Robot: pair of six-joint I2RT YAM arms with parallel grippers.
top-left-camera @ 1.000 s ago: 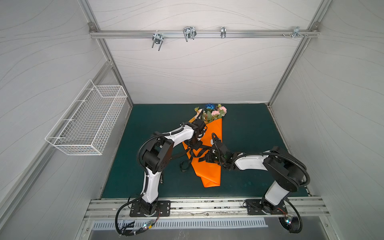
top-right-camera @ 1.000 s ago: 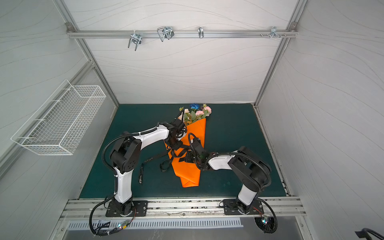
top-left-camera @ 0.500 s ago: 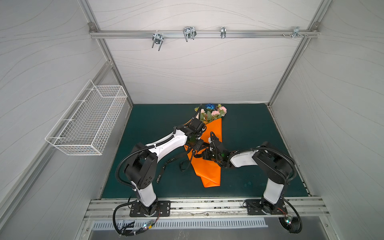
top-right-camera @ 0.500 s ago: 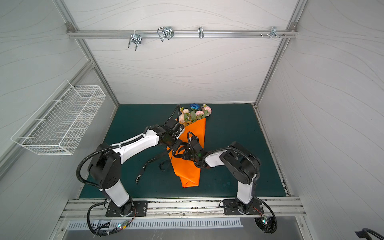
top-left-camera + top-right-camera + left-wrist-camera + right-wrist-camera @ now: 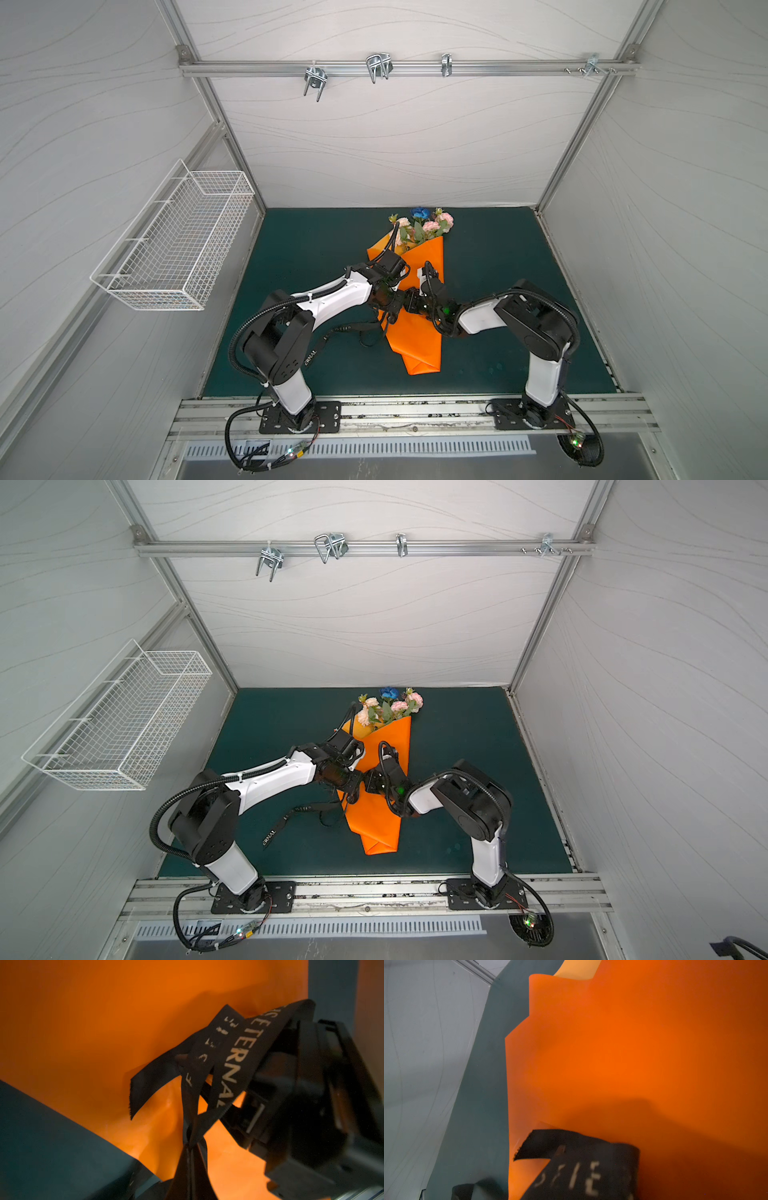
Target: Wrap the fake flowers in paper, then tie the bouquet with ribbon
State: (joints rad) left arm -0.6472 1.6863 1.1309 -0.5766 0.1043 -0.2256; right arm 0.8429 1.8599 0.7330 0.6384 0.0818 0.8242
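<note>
bouquet of fake flowers: peach, pink, blue, green; wrapping paper: orange; ribbon: black, white lettering

Two overhead views; both wrist views near paper.

Bouquet of fake flowers: small bunch, peach + pink blooms, one blue rose at the far tip, green leaves in btwn. Lies flat on the green bench, heads twd the back wall, close to the rear edge, approx mid-width. Pink blooms sit on the right side of the bunch, peach ones on the left. Only heads + leaves show. Stems are hidden inside the orange wrap, which narrows twd the front. Same in both top views.
</note>
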